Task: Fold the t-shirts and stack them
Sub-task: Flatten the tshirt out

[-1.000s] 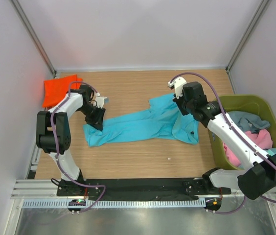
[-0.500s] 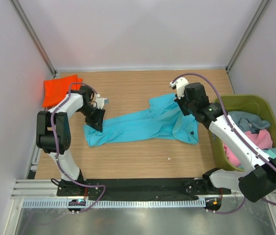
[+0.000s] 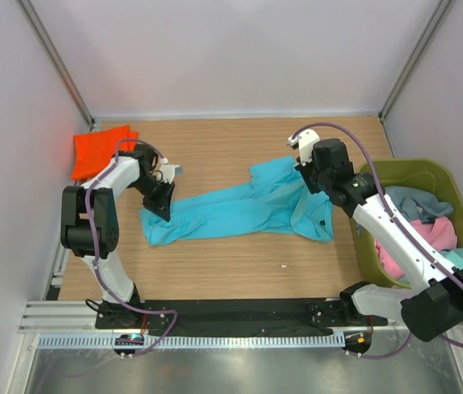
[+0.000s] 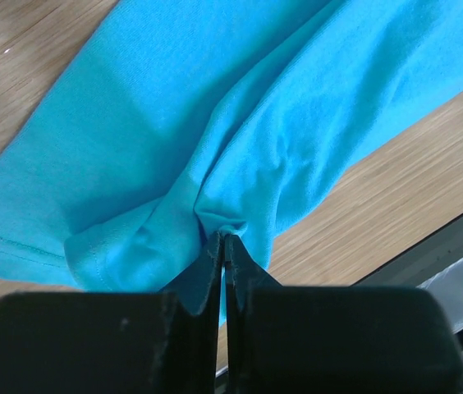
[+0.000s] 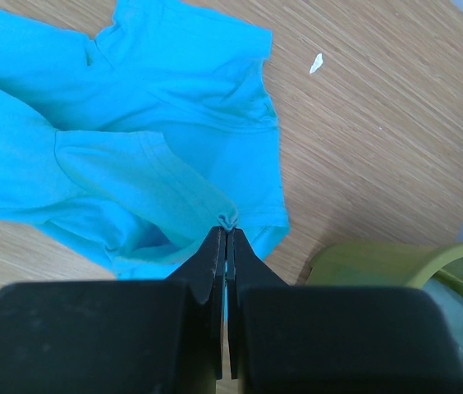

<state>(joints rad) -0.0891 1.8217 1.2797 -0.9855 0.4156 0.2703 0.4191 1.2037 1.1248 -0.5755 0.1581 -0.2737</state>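
Left pincer point(image 4: 224, 240) is closed tight on a small pinch of the turquoise t-shirt point(image 3: 240, 205), the cloth bunching right at its tips near the shirt's left end. Right pincer point(image 5: 226, 231) is likewise clamped on a little fold of the same shirt, at the edge of its right part, just short of the olive-green bin point(image 3: 428, 171). Between the two grips the shirt lies stretched out lengthwise across the middle of the bench point(image 3: 215, 148), narrow and creased towards the left, wider and rumpled on the right, resting on the wood. An orange t-shirt point(image 3: 96, 150) lies folded at the far left corner, apart from the turquoise one. At the right edge the bin holds a heap of pink point(image 3: 396, 258) and grey-blue point(image 3: 416, 205) shirts.
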